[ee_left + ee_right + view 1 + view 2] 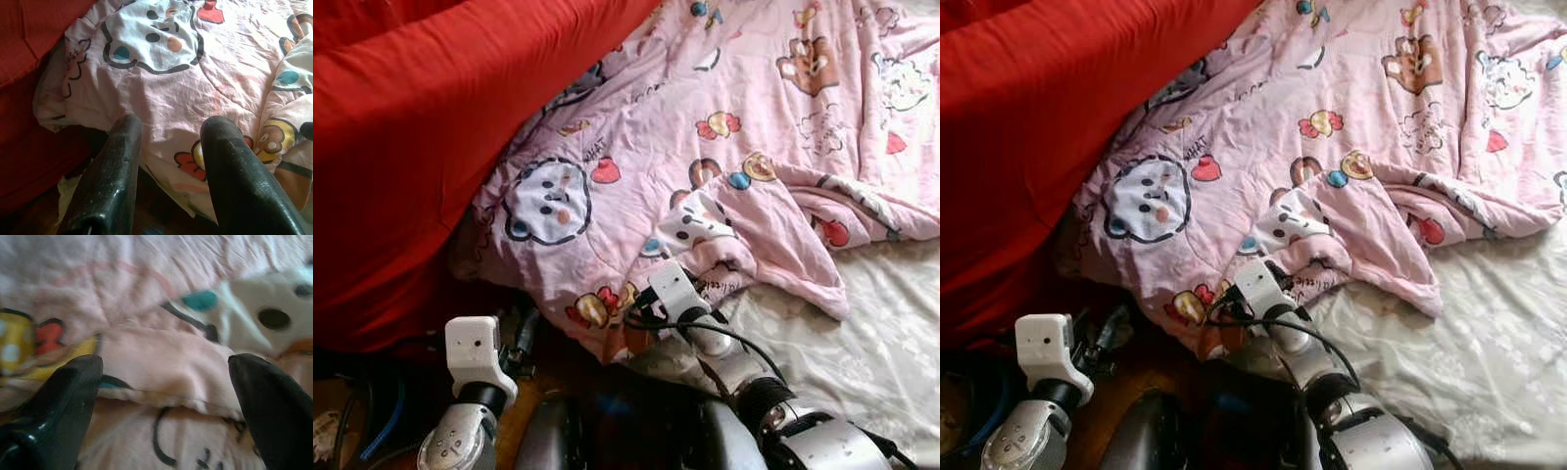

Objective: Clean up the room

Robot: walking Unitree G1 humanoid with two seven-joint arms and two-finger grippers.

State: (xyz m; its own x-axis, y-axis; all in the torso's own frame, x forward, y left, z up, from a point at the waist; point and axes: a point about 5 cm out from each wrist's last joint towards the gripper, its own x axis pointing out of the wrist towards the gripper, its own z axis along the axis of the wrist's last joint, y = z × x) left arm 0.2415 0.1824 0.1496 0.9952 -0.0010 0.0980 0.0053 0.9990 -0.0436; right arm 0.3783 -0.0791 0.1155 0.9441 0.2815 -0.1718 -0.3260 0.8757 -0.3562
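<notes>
We see pink cartoon-print quilt [705, 166] rumpled across centre and upper right of frame, lower edge hanging at bed's near side. Red blanket [421, 127] fills upper left, overlapping quilt's left edge. White sheet [862, 333] lies lower right. Right gripper [164, 382] at quilt's folded lower edge, fingers spread wide, fold between them, not pinched. Left gripper [168, 147] low at lower left, fingers apart, short of quilt edge, holding nothing.

Strong light from the upper right washes out the pink quilt [744, 127] and pale sheet [862, 343], leaving deep shadow at lower left under the red cover [421, 127]. The right wrist view is blurred throughout.
</notes>
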